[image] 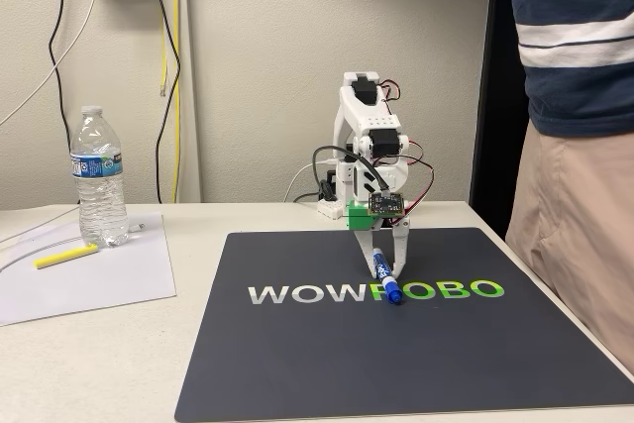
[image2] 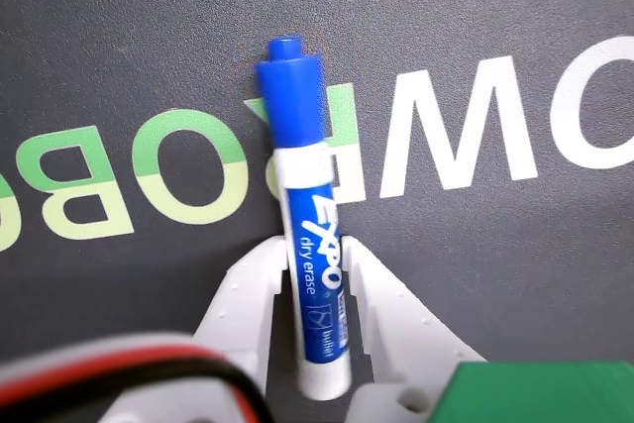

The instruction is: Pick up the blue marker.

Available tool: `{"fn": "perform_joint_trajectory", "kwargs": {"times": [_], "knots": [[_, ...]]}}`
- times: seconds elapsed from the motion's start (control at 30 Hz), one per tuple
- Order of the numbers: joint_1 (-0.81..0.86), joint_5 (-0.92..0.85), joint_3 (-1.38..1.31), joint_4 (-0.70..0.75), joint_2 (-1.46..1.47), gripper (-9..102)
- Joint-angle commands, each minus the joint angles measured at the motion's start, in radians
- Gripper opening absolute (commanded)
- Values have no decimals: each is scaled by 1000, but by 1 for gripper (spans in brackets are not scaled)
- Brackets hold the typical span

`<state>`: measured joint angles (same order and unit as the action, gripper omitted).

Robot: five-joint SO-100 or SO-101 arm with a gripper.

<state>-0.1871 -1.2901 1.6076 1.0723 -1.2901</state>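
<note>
My pincer [image2: 319, 289] straddles the blue marker [image2: 309, 235], fingers close against its barrel though I cannot tell if clamped; it seems to lie on the mat [image: 297, 364], lifting remains

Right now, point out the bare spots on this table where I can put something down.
In the fixed view, the dark mat is bare in front of its lettering and along its left part. Crowded: the gripper around the blue marker at mid-mat, and the paper with the water bottle and yellow highlighter.
</note>
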Motion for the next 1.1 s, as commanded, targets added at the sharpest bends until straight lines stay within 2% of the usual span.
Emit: {"fn": "perform_joint_trajectory", "kwargs": {"times": [0.0,0.4,0.5,0.73,1.07], "knots": [[0,3,-5,-9,-5,9],[5,46,-20,-5,-78,8],[6,46,-23,5,-94,0],[8,66,-23,-5,-100,0],[25,147,-23,14,-259,0]]}}
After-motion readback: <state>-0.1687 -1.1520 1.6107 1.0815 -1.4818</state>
